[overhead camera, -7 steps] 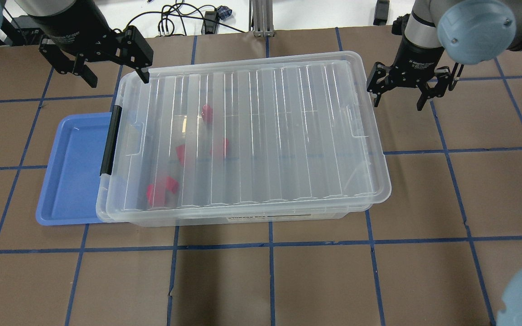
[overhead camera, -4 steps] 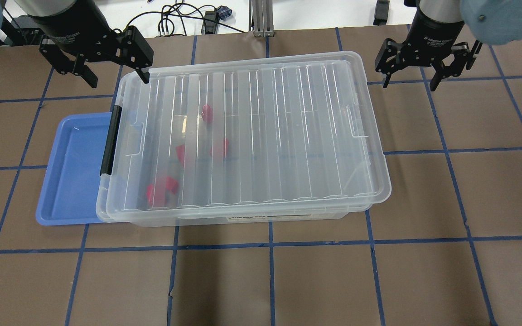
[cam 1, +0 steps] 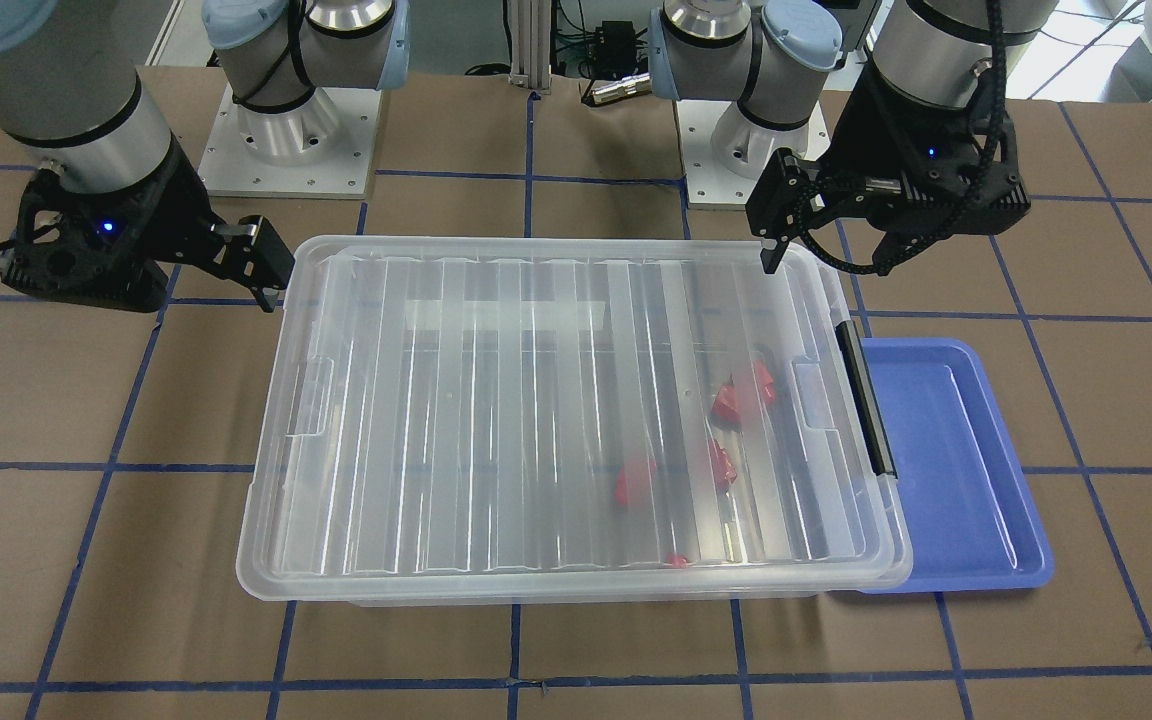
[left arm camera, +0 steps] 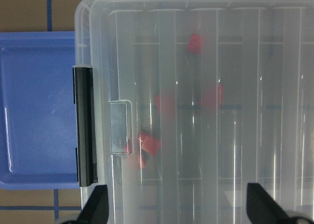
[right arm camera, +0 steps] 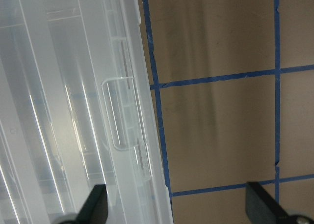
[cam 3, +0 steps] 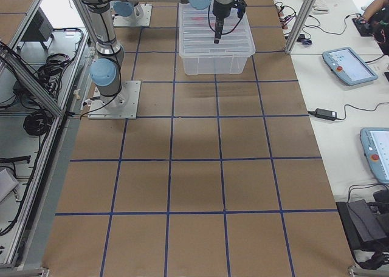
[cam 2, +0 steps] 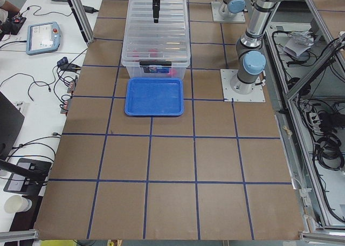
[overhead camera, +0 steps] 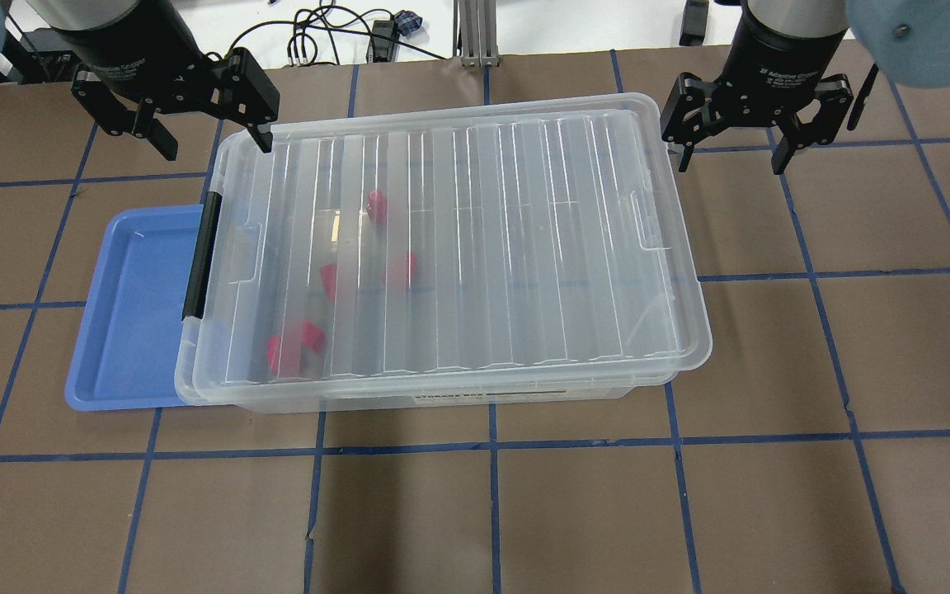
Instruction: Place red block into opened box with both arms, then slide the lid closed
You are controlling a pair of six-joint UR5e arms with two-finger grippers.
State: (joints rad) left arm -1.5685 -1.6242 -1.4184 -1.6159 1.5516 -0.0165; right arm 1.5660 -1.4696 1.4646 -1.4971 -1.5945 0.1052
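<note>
The clear box (overhead camera: 442,401) lies across the table with its black bar (overhead camera: 200,256) on the overhead view's left. The ribbed clear lid (overhead camera: 524,247) rests flat over nearly all of it; a narrow strip of rim shows at the bar end. Several red blocks (overhead camera: 376,205) (cam 1: 746,392) (left arm camera: 195,43) lie inside under the lid, toward the bar end. My left gripper (overhead camera: 218,148) (left arm camera: 177,207) hangs open over the far corner by the bar. Beside the other far corner my right gripper (overhead camera: 729,165) (right arm camera: 177,207) is open, holding nothing.
A blue tray (overhead camera: 133,305) lies flat against the box's bar end, partly under its rim. Brown table paper with blue tape lines surrounds the box. Cables and a metal post (overhead camera: 475,33) sit beyond the far edge.
The right gripper swung toward the table's far edge, then back a little toward the box's far right corner. The left gripper, box, lid and blocks stayed put.
</note>
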